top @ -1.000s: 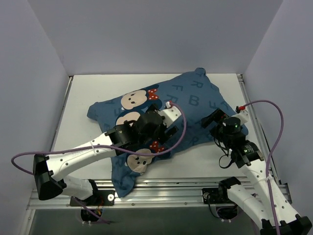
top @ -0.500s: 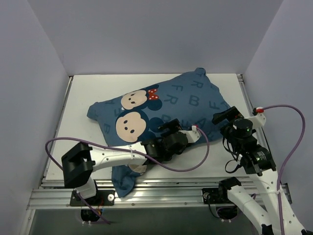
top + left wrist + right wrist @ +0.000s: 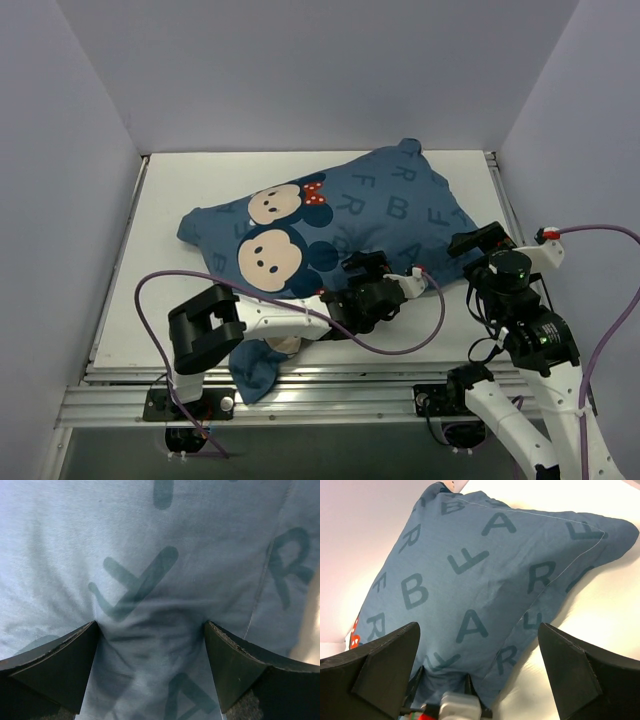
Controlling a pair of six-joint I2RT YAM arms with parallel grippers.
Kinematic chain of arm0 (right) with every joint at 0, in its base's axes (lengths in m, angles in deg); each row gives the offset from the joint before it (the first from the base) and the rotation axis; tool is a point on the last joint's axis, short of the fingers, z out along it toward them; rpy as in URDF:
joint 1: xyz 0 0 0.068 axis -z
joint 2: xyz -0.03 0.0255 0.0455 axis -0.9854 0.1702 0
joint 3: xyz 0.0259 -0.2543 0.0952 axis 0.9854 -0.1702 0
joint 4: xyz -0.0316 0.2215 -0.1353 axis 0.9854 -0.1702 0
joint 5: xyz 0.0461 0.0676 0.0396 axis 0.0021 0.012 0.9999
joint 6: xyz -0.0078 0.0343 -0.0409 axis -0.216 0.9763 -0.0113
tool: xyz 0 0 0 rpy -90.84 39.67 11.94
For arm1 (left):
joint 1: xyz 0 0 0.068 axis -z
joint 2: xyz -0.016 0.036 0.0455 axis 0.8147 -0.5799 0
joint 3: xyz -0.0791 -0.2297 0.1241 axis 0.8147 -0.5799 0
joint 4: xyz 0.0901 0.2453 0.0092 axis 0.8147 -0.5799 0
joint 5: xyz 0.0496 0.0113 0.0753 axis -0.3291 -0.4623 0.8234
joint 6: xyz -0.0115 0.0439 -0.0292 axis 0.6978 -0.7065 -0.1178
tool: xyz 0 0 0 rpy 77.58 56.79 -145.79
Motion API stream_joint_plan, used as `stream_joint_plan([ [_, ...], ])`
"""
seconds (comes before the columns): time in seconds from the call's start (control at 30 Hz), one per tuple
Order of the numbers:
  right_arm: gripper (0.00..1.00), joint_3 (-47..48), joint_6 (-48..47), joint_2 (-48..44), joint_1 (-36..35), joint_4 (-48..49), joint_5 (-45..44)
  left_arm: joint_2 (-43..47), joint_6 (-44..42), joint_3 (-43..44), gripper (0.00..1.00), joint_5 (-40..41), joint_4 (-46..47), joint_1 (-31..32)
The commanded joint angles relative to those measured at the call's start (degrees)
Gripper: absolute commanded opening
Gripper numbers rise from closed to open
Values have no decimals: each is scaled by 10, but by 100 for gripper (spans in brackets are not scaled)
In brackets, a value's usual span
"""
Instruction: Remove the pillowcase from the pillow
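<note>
The dark-blue pillowcase (image 3: 380,205) with letters and mouse faces lies stuffed and plump across the table; the pillow inside it is hidden. One loose end of it (image 3: 255,368) droops over the near edge. My left gripper (image 3: 358,276) is open, its fingertips (image 3: 80,645) pressed into the fabric near the near right edge, with a shallow ridge of pillowcase (image 3: 150,580) bunched between them. My right gripper (image 3: 478,240) stands open beside the right corner, touching nothing. In the right wrist view the pillowcase (image 3: 470,570) fills much of the frame ahead of the right gripper (image 3: 479,630), with the left gripper (image 3: 452,702) at its near edge.
White table (image 3: 170,230) walled on the left, back and right. An aluminium rail (image 3: 330,395) runs along the near edge. Purple cables (image 3: 400,345) loop from both arms, and the left arm (image 3: 270,315) lies low along the near side.
The left arm has shifted a little to the right and come down lower. The right arm has drawn back toward the right. Both grippers stayed open.
</note>
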Motion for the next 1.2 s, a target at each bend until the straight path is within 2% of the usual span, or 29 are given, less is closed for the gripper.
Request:
stream_joint_plan([
  [0.0, 100, 10, 3, 3, 4, 3, -30, -37, 10, 18, 94, 43, 28, -4],
  [0.03, 100, 10, 1, 3, 4, 5, -30, -42, 14, 21, 98, 53, 28, -5],
  [0.1, 100, 10, -2, 1, 4, 9, -31, -48, 20, 24, 91, 63, 27, -6],
  [0.13, 100, 11, -3, 0, 4, 12, -31, -48, 29, 23, 78, 64, 28, -8],
  [0.23, 100, 15, -10, 0, 4, 17, -31, -43, 32, 21, 49, 64, 31, -12],
  [0.27, 100, 17, -12, 0, 4, 18, -30, -39, 31, 20, 30, 64, 33, -12],
  [0.33, 100, 24, -20, 0, 4, 20, -31, -34, 28, 18, 15, 64, 35, -17],
  [0.37, 100, 26, -22, 0, 4, 20, -32, -28, 27, 19, 3, 65, 32, -18],
  [0.53, 100, 61, -43, 1, 4, 19, -45, 16, 18, 45, 2, 84, -13, -18],
  [0.63, 99, 99, -72, 9, 3, 15, -58, 67, 18, 73, 2, 88, -82, -16],
  [0.93, 99, 232, -171, 54, 3, 4, -84, 205, -22, 229, 2, 103, -268, -10],
  [1.03, 99, 280, -205, 73, 2, -1, -92, 239, 11, 336, 2, 55, -406, -11],
  [1.1, 100, 307, -219, 82, 3, -2, -98, 245, 52, 424, 2, 10, -461, -16],
  [1.17, 100, 316, -231, 93, 2, 0, -102, 253, 80, 466, 2, -68, -513, -54],
])
